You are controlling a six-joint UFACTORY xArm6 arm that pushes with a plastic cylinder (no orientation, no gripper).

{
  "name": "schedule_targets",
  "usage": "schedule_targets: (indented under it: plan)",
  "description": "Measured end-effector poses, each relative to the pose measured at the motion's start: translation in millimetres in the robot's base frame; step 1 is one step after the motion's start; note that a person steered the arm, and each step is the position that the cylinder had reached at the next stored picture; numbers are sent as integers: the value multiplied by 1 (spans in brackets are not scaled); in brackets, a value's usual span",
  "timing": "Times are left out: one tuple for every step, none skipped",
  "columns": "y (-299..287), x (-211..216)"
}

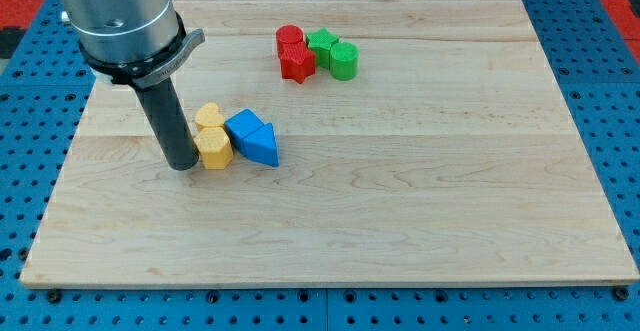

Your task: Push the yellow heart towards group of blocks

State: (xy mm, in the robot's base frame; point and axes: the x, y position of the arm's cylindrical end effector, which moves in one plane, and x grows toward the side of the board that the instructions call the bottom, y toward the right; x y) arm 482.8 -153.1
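The pale wooden table (pixel 420 171) fills my view. My dark rod tool has no jaws to spread or press; my tip (pixel 183 166) touches the view's left side of the yellow hexagonal block (pixel 213 148). The yellow heart (pixel 208 117) sits just above it, against two blue blocks (pixel 253 136). Well apart, toward the view's top, cluster the red cylinder (pixel 290 38), red star (pixel 296 62), green star (pixel 322 41) and green cylinder (pixel 344 60).

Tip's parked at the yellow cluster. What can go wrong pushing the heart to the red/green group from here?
1. My tip sits at the view's left of the yellow hexagon, beside the yellow heart; pushing likely moves the hexagon instead.
2. The blue blocks touch the yellow pair and may get dragged along.
3. The red and green group lies toward the view's top right, so a rightward push would likely miss.
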Motion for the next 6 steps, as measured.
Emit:
schedule_targets:
  plan:
    - [0,0]
    - [-4,0]
    - [-5,0]
    - [0,0]
    - [9,0]
    - [16,-5]
